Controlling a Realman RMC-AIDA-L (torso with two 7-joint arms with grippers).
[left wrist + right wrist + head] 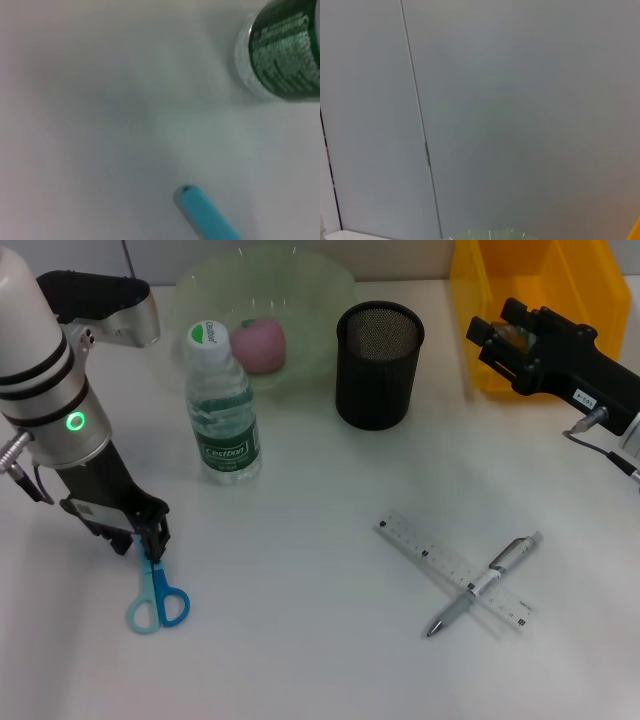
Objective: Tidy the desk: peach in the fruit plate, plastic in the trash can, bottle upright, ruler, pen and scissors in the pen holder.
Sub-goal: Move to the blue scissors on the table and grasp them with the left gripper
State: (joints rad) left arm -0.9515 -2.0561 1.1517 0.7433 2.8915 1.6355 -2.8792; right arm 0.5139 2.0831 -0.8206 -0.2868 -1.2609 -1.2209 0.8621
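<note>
The blue-handled scissors (pixel 158 605) lie flat at the front left. My left gripper (pixel 147 540) is down at the table over their blade end; a blue part of the scissors (pixel 207 217) shows in the left wrist view. The water bottle (pixel 222 405) stands upright; its base (pixel 282 50) shows there too. The peach (pixel 258 345) lies in the pale green fruit plate (pixel 330 285). The clear ruler (pixel 440 562) and the silver pen (pixel 490 580) lie crossed at the front right. My right gripper (pixel 492 338) hangs at the near left side of the yellow trash can (pixel 540 280). A plastic bottle shows on the table.
The black mesh pen holder (pixel 378 365) stands between the plate and the trash can. The right wrist view shows only a grey wall, with the plate's rim (pixel 490 234) at its edge. A cable (pixel 610 455) runs off the right arm.
</note>
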